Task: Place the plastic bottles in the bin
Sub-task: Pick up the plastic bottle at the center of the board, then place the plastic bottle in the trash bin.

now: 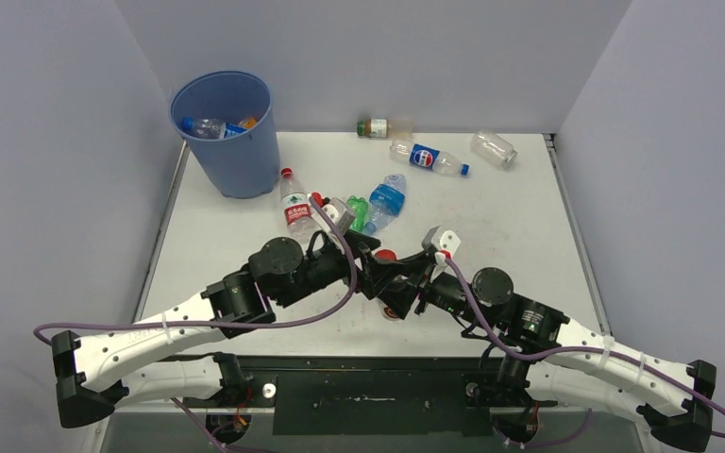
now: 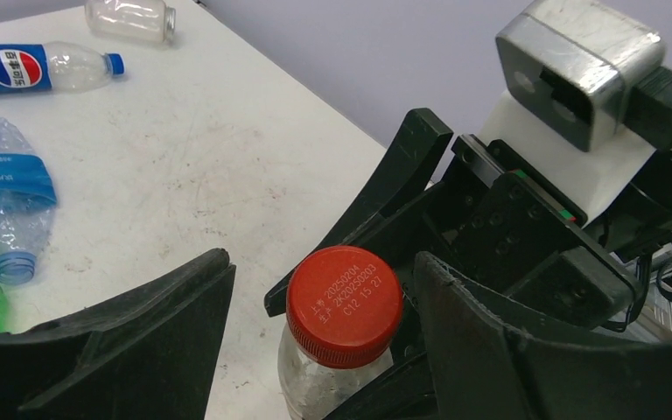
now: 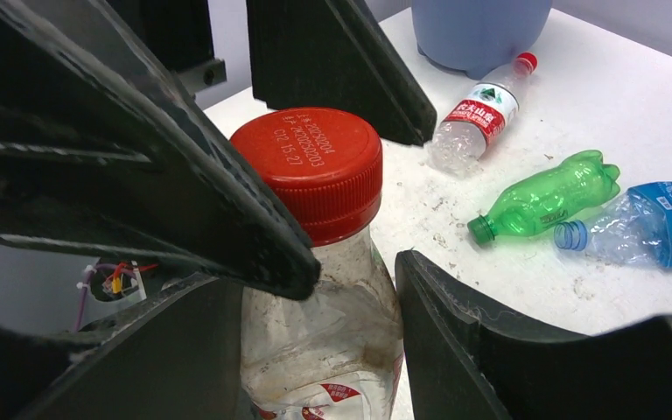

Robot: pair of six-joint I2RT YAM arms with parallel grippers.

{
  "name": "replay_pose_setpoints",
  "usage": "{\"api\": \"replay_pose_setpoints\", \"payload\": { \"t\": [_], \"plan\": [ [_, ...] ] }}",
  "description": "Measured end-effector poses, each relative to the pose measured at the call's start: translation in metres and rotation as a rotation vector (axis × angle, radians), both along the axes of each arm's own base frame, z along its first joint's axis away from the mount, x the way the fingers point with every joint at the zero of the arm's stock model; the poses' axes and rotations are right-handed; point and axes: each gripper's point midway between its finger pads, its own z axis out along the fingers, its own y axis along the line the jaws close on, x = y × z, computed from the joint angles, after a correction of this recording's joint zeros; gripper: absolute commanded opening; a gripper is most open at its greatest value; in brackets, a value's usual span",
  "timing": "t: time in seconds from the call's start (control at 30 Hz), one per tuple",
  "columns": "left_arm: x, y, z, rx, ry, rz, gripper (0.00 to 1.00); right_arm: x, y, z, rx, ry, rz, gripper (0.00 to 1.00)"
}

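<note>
A clear bottle with a red cap (image 3: pixel 311 171) and a red label is between both grippers at the table's middle front; its cap shows in the top view (image 1: pixel 386 254). My right gripper (image 3: pixel 319 280) is shut on its body. My left gripper (image 2: pixel 324 280) is open, its jaws on either side of the cap (image 2: pixel 344 304), with a gap on the left side. The blue bin (image 1: pixel 227 142) stands at the far left with several bottles inside (image 1: pixel 210 126). Most of the held bottle is hidden by the arms in the top view.
Loose bottles lie on the table: red-labelled (image 1: pixel 295 206), green (image 1: pixel 359 211), crushed blue-tinted (image 1: pixel 387 200), Pepsi (image 1: pixel 429 159), clear (image 1: pixel 494 148), and one with a white label at the back wall (image 1: pixel 378 127). Walls close in the left, back and right.
</note>
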Motion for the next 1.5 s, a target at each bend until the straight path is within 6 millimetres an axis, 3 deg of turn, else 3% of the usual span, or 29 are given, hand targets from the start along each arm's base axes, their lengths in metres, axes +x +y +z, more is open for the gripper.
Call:
{"api": "replay_pose_setpoints", "payload": {
  "t": [0.1,0.17,0.27,0.3,0.37,0.43,0.5,0.6,0.7,0.8,0.9,0.97,1.03,1.17,1.3,1.5],
  "plan": [
    [0.000,-0.003,-0.007,0.017,0.015,-0.006,0.62,0.000,0.000,0.003,0.011,-0.004,0.000,0.05],
    [0.000,-0.005,-0.009,0.023,0.019,-0.009,0.51,0.000,0.001,0.004,0.017,-0.006,0.000,0.05],
    [-0.003,-0.007,-0.009,0.017,0.026,-0.024,0.25,0.000,0.001,0.004,0.017,-0.005,-0.001,0.06],
    [-0.004,-0.008,-0.008,0.017,0.020,-0.034,0.16,0.000,0.001,0.004,0.016,-0.003,-0.001,0.21],
    [-0.005,-0.008,-0.008,0.018,0.016,-0.040,0.00,0.001,0.000,0.003,0.015,-0.001,-0.005,0.69],
    [-0.004,-0.008,-0.009,0.018,0.018,-0.039,0.00,0.000,0.001,0.004,0.019,0.005,-0.003,0.97],
    [0.000,-0.005,-0.008,0.019,0.012,-0.021,0.00,0.000,0.001,0.005,0.025,0.018,-0.003,0.90],
    [0.014,0.006,-0.003,0.015,-0.007,0.042,0.00,-0.002,0.000,0.013,0.038,0.024,0.000,0.90],
    [0.045,0.036,0.008,0.017,-0.049,0.168,0.00,-0.004,-0.003,0.026,0.060,0.031,0.000,0.90],
    [0.109,0.100,0.037,-0.003,-0.083,0.432,0.00,-0.008,-0.010,0.039,0.096,0.026,-0.004,0.90],
    [0.159,0.184,0.089,-0.071,-0.137,0.717,0.00,-0.007,-0.022,0.051,0.143,0.018,-0.037,0.90],
    [0.172,0.223,0.126,-0.127,-0.200,0.844,0.00,-0.004,-0.029,0.054,0.172,0.014,-0.076,0.90],
    [0.178,0.248,0.158,-0.182,-0.265,0.928,0.00,-0.001,-0.037,0.052,0.208,0.017,-0.113,0.90],
    [0.201,0.283,0.192,-0.236,-0.369,1.066,0.00,0.012,-0.042,0.023,0.212,0.066,-0.201,0.90],
    [0.244,0.309,0.187,-0.235,-0.406,1.180,0.00,0.021,-0.044,-0.016,0.167,0.129,-0.272,0.90],
    [0.331,0.329,0.126,-0.130,-0.364,1.260,0.00,0.025,-0.048,-0.060,0.115,0.189,-0.323,0.90]
  ]
}}
